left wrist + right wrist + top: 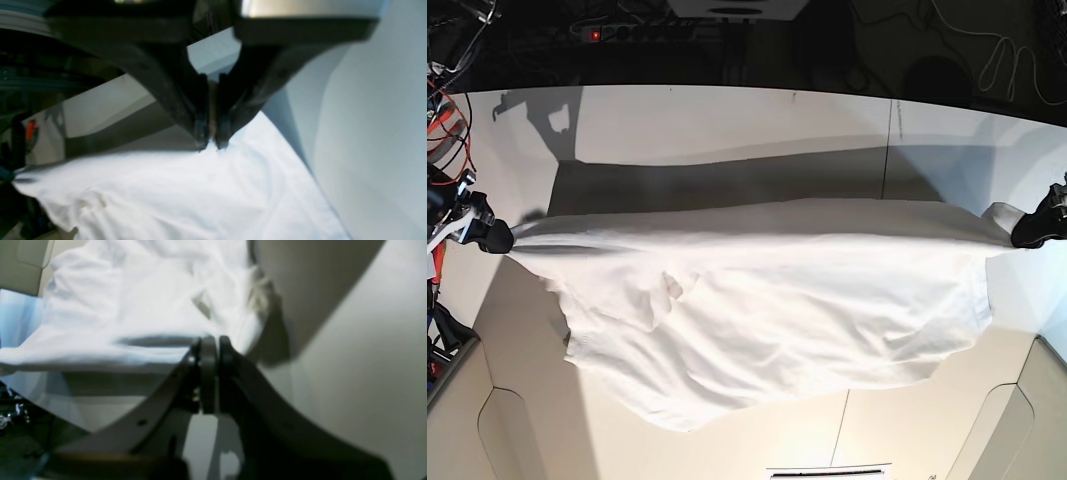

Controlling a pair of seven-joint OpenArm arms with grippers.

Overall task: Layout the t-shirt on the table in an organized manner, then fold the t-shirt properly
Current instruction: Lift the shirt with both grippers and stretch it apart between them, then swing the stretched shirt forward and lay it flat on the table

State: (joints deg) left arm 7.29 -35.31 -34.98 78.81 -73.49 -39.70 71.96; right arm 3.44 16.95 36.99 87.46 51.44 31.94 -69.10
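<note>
The white t-shirt [767, 310] is stretched wide above the table [727, 130], hanging between both arms, its lower part drooping toward the near edge. My left gripper [1017, 236], at the right edge of the base view, is shut on one end of the t-shirt's top edge. In the left wrist view the left gripper [211, 145] pinches the t-shirt [200, 193] at its fingertips. My right gripper [505, 238], at the left of the base view, is shut on the other end. The right wrist view shows the right gripper [213, 341] closed on the t-shirt [140, 306].
A thin dark seam [888, 150] runs across the table at the right. Rounded cut-outs [507, 440] mark the near edge. Cables and equipment [452, 70] sit beyond the far left corner. The shirt throws a broad shadow [727, 180] on the tabletop behind it.
</note>
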